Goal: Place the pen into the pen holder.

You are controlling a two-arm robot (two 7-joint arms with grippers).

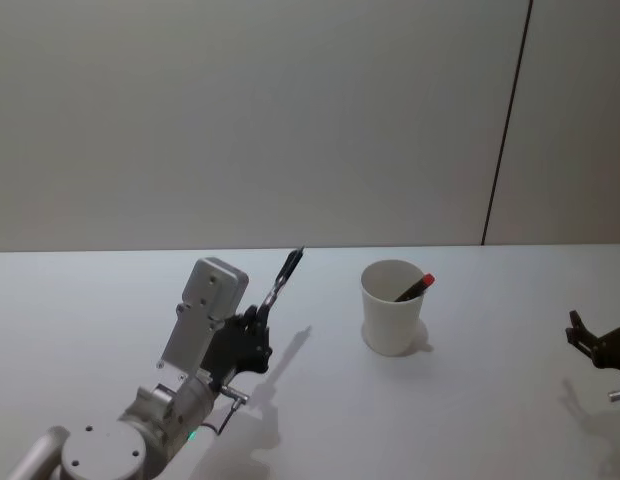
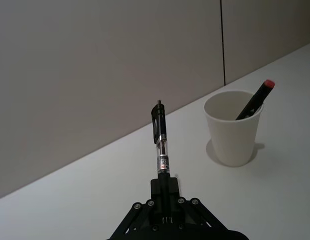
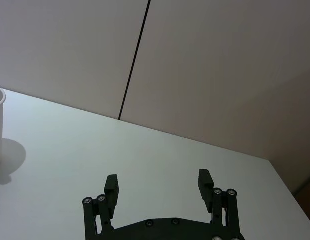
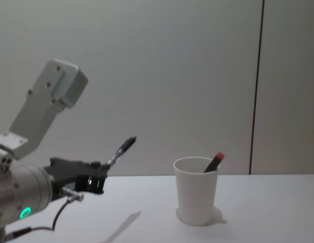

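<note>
Currently held: a pen [image 2: 161,145], clamped at its lower end between the closed fingers of the left gripper [image 2: 164,186], with the clipped end pointing up and forward.
Reason for that grip: holding the tail leaves most of the barrel free. I judge this suits lowering it into an opening without the fingers catching a rim.
Pen position: in the air above the table [image 1: 470,420], to the left of the cup [image 1: 393,318] and well apart from it, not yet over the mouth.
Cup: white paper, standing upright with its mouth open upward, so it can take a pen dropped from above.
Already inside: a red-tipped marker [image 1: 414,288], leaning on the right side of the rim. The left part of the mouth looks free, and that is the side the held pen would come from.
Right gripper [image 3: 159,181]: fingers apart and holding nothing, low over the right side of the table and away from the cup. It is probably parked there to keep the left arm's path clear.
Hidden: the floor of the cup, the marker's lower part, and the stretch of pen inside the fingers.
Hard to tell: whether the gripped end is the writing tip.
Cut off: the right gripper at the head view's edge, and the cup at the right wrist view's edge.
</note>
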